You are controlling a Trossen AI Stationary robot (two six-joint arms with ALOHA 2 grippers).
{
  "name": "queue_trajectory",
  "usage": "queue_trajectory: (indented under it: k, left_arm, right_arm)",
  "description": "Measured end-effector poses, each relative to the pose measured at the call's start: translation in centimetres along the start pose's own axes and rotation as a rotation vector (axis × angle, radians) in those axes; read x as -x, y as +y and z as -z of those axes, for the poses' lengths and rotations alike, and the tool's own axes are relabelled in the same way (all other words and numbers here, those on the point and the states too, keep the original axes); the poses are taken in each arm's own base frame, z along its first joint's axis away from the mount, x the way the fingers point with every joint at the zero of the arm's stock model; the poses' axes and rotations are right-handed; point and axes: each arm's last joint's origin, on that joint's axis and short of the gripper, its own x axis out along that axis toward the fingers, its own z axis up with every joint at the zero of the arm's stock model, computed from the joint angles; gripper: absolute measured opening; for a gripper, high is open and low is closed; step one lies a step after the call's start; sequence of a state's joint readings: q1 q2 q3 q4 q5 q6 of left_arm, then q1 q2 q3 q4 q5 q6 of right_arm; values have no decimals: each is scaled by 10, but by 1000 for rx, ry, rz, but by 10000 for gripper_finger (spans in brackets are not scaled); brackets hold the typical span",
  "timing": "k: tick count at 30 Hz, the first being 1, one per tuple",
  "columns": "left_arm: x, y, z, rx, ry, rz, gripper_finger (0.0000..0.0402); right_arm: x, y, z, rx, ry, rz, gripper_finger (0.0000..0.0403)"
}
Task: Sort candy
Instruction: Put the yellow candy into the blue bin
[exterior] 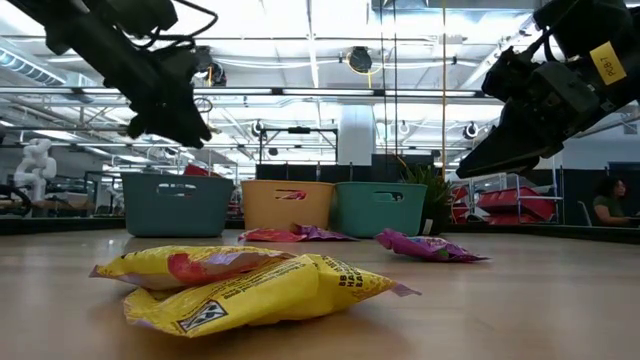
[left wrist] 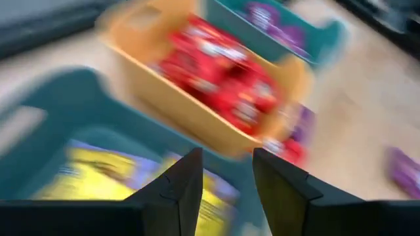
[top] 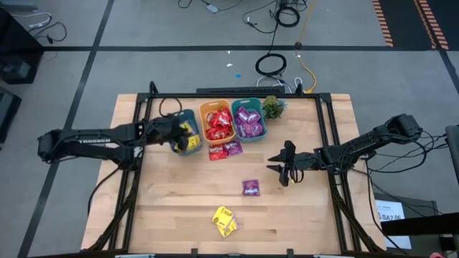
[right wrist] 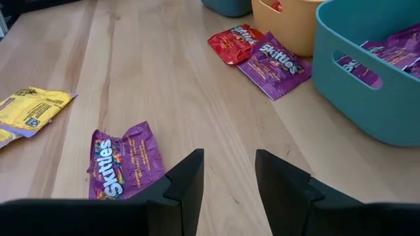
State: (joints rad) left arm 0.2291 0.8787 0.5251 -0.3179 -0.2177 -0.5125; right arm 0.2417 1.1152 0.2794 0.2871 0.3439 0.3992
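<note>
High view: left claw (top: 178, 136) over left teal bin (top: 192, 143), yellow candy (top: 188, 130) inside.
Both claws part-open, empty; right claw (top: 285, 163) hovers above surface (top: 179, 208).

bins (top: 228, 122) rearward, bare table (top: 172, 193) (near-left)

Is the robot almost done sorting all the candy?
Mostly. Three bins hold yellow, red and purple candy. The left gripper hangs open over the yellow candy's bin. Still loose: two packets beside the bins, one purple, some yellow.

wood table (top: 179, 208) – 3 bins (top: 219, 123), plant (top: 272, 107), loose candy pkts (top: 225, 221)
</note>
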Motion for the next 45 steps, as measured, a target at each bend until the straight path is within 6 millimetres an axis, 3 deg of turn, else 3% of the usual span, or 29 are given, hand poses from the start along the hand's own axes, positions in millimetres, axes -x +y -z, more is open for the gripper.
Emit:
queue_trajectory:
  k: [5,9,15,22,27,31,36,40,45]
  left_arm:
    - [6,-23,12,-71,100,233,141]
    - [17,-52,23,-155,81,394,141]
    - [20,-100,55,-277,-27,434,141]
    - [0,-158,98,-398,-10,426,141]
    - [-19,-214,109,-504,54,393,141]
    - [-38,-247,117,-532,115,399,141]
    - [-64,-266,143,-509,301,476,141]
    - [-77,-262,158,-443,423,474,141]
    - [-80,-261,162,-423,480,483,120]
  right_arm:
    - [0,0,0,0,0,0,128]
    - [0,0,0,0,0,0,128]
    - [0,0,0,-2,0,0,128]
    - [0,0,0,-4,-1,-1,128]
    - [0,0,0,-8,-1,-1,128]
    - [0,0,-1,-13,-11,-6,128]
    - [0,2,-4,-27,-43,-29,128]
    - [0,2,-4,-53,-43,-29,128]
    - [0,2,-5,-60,-44,-30,128]
